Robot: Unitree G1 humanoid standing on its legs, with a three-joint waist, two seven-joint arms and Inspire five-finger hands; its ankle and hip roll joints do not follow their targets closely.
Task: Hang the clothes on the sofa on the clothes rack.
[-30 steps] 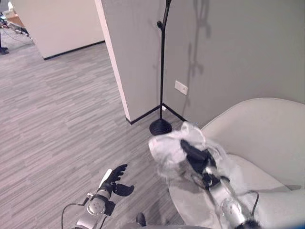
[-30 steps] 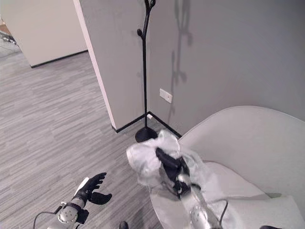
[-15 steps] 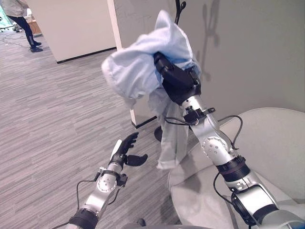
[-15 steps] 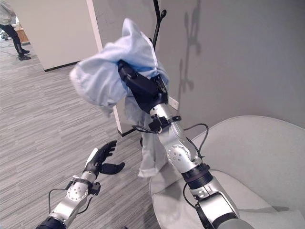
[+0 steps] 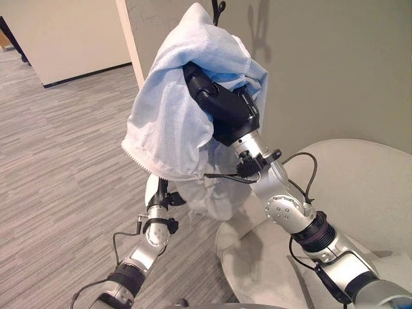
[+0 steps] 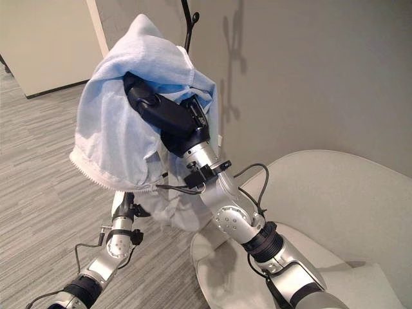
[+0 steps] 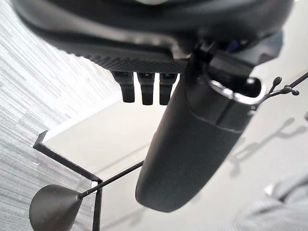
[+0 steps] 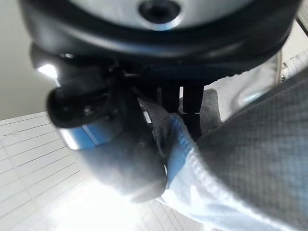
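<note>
Right hand (image 5: pixel 225 112) was raised high with a light blue garment (image 5: pixel 187 96) draped over it – thumb and fingers curled onto the cloth in the right wrist view, so it had a firm hold. The garment hung clear of the sofa (image 5: pixel 360 193), bulk on the hand and a tail trailing down in front of the wall. The coat rack (image 5: pixel 219 8) pole top and hook tips showed just above and behind the cloth peak, so the rack lay up and beyond the hand; the right hand was clearly the nearer one. Left hand (image 5: pixel 156 192) sat low under the hanging hem – fingers straight in the left wrist view, holding nothing. Next move likely needed the cloth lifted over a hook.
</note>
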